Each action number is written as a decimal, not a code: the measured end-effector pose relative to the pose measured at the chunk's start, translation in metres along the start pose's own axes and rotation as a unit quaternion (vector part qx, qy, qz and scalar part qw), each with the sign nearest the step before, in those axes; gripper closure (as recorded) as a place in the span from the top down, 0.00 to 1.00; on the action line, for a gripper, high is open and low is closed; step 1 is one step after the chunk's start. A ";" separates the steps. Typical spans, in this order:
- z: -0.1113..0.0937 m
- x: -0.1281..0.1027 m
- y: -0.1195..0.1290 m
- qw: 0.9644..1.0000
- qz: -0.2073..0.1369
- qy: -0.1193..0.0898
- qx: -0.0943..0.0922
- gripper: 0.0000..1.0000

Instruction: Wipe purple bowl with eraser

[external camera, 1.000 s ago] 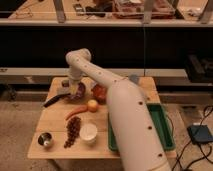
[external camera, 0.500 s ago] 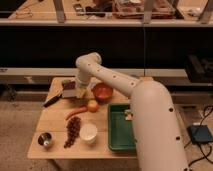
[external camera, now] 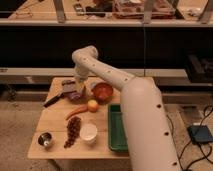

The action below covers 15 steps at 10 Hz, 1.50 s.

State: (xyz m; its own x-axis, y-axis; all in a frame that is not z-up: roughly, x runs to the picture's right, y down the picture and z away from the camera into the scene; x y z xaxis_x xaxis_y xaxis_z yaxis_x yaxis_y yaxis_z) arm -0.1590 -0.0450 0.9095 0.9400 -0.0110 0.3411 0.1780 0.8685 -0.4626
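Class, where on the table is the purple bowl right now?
In the camera view, the purple bowl sits at the back left of the table, just left of the orange-red bowl, with the gripper right over it.

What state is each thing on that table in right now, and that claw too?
gripper: low over the purple bowl, at the back left of the table.
purple bowl: upright, partly hidden under the gripper.
eraser: at the bowl's left edge; held or not, unclear.
orange-red bowl: upright, untouched.
white cup: upright, near the front edge.
metal cup: upright.
green tray: flat on the table.
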 end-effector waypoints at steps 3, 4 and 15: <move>0.008 0.028 -0.022 1.000 0.025 -0.012 0.009 0.18; 0.011 0.023 -0.027 1.000 0.021 -0.019 0.011 0.18; 0.032 -0.032 -0.007 0.997 -0.051 -0.043 -0.037 0.18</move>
